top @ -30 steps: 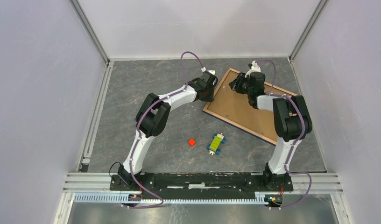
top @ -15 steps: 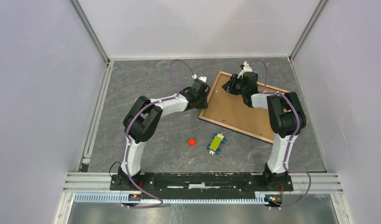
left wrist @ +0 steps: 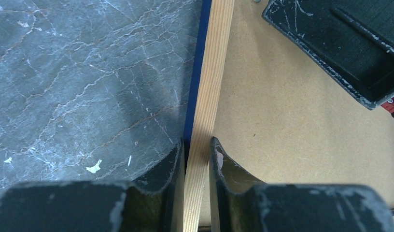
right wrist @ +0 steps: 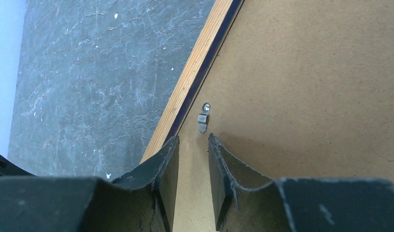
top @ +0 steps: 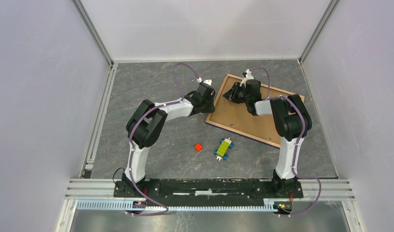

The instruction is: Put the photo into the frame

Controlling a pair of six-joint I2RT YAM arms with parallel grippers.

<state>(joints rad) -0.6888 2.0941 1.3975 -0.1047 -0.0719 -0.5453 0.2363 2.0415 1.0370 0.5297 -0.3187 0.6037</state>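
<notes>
On the far right of the tabletop (top: 151, 92) the frame (left wrist: 212, 72) lies flat with its back up, so what shows is a plain brown backing board (top: 243, 116) inside a light wood rim with a dark blue edge under it. The photo cannot be seen in any view.

The left gripper (left wrist: 197, 145) is clamped on the frame's left rail. In the left wrist view the wood strip runs straight between the two fingers, one on the tabletop side and one on the board. Its contact with the underside is hidden.

The right gripper (right wrist: 192, 140) hangs over the board near its far left corner, just inside the rail. Its jaws stand a narrow gap apart with nothing between them. A small metal clip (right wrist: 203, 118) sits on the board just ahead of the fingertips, and whether they touch the board is hard to tell. From above, the arm leaves that corner in view. In the left wrist view only a scuffed black part of this gripper shows, cut off at the picture's upper right.

Nearer the arm bases, well apart from the frame, lie a small red block (top: 198, 147) and a green-and-blue toy (top: 224, 147), too small to make out.
</notes>
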